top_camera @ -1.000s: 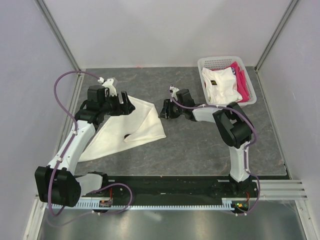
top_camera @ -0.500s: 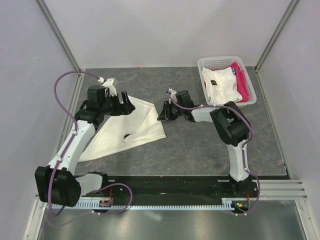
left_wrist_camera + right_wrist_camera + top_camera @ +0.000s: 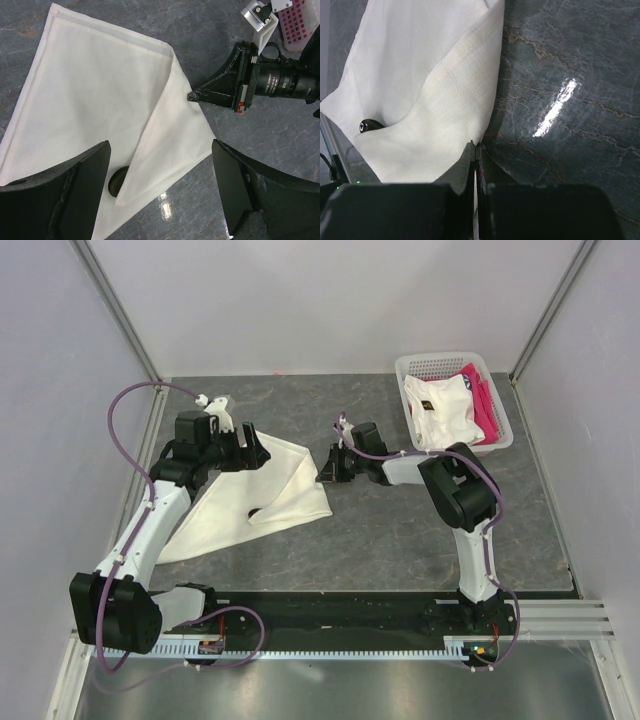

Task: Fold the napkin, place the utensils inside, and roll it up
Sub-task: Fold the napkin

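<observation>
The cream-white napkin (image 3: 285, 485) lies on the grey table, one flap folded over itself (image 3: 170, 130). The black spoon is mostly hidden under that flap. Only its round bowl (image 3: 118, 181) (image 3: 369, 125) peeks out at the fold. My left gripper (image 3: 250, 452) hovers over the napkin's far left part, fingers spread wide and empty (image 3: 160, 165). My right gripper (image 3: 326, 468) (image 3: 476, 146) is shut, its tip pinching the napkin's right edge (image 3: 487, 107), and its closed tip shows in the left wrist view (image 3: 192, 96).
A white basket (image 3: 455, 362) stands at the back right, holding a white garment (image 3: 440, 410) and a pink cloth (image 3: 487, 405). Metal frame posts and pale walls close in both sides. The arm bases sit on a black rail (image 3: 340, 615) at the near edge.
The right gripper has closed its jaws at the napkin's right edge. The left arm and the napkin have stayed put.
</observation>
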You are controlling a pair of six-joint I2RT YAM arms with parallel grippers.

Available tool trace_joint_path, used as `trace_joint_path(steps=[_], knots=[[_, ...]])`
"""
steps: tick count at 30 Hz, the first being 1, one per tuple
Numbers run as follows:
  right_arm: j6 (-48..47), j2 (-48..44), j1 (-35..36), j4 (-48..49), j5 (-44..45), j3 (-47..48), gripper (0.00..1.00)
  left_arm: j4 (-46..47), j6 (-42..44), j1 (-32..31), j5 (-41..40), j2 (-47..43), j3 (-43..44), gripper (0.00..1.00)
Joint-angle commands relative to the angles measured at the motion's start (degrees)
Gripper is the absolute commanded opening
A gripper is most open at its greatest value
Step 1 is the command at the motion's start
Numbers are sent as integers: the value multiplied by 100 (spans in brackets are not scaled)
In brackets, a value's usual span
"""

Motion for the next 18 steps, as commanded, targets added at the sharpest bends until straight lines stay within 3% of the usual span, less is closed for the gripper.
trace_joint_path(steps=[1,18], knots=[[109,-300,-13,68,454,-271,0,166,-107,-36,102,-62,38,89],[407,-2612,-1032,-1803,3346,-2345,0,263,-160,-511,-241,43,-24,87]])
